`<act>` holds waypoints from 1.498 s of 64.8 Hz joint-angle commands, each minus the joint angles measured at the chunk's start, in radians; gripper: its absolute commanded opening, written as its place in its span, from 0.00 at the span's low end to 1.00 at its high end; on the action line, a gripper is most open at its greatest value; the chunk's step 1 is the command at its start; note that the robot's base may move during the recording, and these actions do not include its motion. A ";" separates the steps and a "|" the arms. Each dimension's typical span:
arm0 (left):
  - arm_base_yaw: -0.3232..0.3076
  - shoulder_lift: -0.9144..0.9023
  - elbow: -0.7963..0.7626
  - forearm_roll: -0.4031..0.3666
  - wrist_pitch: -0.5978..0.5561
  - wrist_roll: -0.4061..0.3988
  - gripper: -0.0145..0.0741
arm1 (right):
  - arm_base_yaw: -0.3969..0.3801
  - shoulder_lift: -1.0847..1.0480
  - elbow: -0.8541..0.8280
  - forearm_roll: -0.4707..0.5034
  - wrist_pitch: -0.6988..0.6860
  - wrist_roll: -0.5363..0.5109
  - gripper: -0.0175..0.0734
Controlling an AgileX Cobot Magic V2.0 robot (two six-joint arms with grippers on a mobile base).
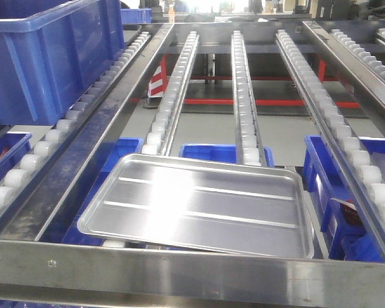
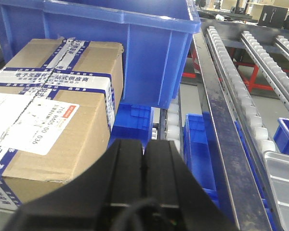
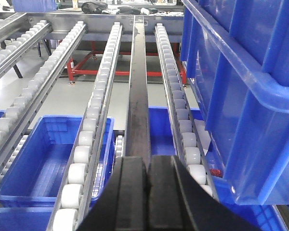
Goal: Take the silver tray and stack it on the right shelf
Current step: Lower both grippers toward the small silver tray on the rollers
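Observation:
The silver tray [image 1: 199,205] lies flat on the right shelf's white roller rails [image 1: 244,96]. Its near edge is down by the brushed steel front bar [image 1: 192,266], and two long ribs show on its shiny floor. Neither gripper appears in the front view. In the left wrist view my left gripper [image 2: 144,144] is shut with nothing in it, left of the tray, whose corner [image 2: 284,183] shows at the lower right. My right gripper [image 3: 148,161] is also shut and empty, above a dark steel rail [image 3: 137,96] between two roller rails. The tray is out of the right wrist view.
A large blue bin [image 1: 45,58] sits on the rollers at the left, with a taped cardboard box [image 2: 48,120] beside it. Another big blue bin [image 3: 245,86] stands close on the right. Smaller blue bins [image 1: 224,153] sit on the level below the rails.

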 commanded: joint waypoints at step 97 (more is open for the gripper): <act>-0.078 0.591 -0.758 0.019 0.248 0.007 0.17 | 0.143 0.474 -0.549 -0.002 0.014 0.002 0.46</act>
